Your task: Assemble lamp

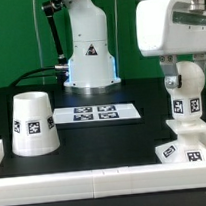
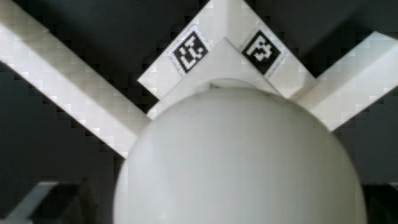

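Spreading black under the shade (image 1: 34, 123) — the table (image 1: 104, 143) (green wall (image 1: 16, 38) behind).

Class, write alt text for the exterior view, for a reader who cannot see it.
At the exterior view's right, the gripper hangs over the bulb post, upright on the square base. The shade stands apart at the left, the marker board between them.
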Tool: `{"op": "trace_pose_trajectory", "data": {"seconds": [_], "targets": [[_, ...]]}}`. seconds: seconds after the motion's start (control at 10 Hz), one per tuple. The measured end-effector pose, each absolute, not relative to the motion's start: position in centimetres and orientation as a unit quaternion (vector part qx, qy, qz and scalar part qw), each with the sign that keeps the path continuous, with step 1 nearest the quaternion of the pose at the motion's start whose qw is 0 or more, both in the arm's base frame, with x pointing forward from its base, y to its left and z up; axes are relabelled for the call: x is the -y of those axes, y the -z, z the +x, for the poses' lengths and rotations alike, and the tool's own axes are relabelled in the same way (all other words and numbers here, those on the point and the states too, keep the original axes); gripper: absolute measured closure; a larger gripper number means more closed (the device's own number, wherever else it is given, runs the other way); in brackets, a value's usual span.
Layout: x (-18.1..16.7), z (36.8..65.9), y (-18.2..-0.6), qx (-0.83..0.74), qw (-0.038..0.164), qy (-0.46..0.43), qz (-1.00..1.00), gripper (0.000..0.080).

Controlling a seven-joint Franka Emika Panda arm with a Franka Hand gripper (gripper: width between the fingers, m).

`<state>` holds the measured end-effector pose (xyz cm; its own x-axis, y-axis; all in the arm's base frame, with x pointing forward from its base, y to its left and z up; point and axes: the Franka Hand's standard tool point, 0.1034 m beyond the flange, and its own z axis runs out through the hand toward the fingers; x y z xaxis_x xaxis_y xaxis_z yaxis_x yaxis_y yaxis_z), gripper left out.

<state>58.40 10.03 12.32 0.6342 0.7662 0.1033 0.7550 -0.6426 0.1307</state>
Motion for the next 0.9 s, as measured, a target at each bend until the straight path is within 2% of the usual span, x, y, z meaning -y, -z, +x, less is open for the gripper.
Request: {"op": "trace_pose_trajectory", "data": {"seconds": [0.3,0.6,0.7,0.9], "targets": [[-9.87,58.42,-12.32,-0.487,0.051,-0.068,0.869,0.0101],[-9.36,58.38,-12.19,-0.489,0.052,-0.066,0.868,0.0101],[-9.35,58.39,-12.19,-0.489,0.052,-0.066,0.868,0.0203],[-9.32,58.39,-12.19,-0.475,0.051,-0.067,0.876,0.0223]]}}
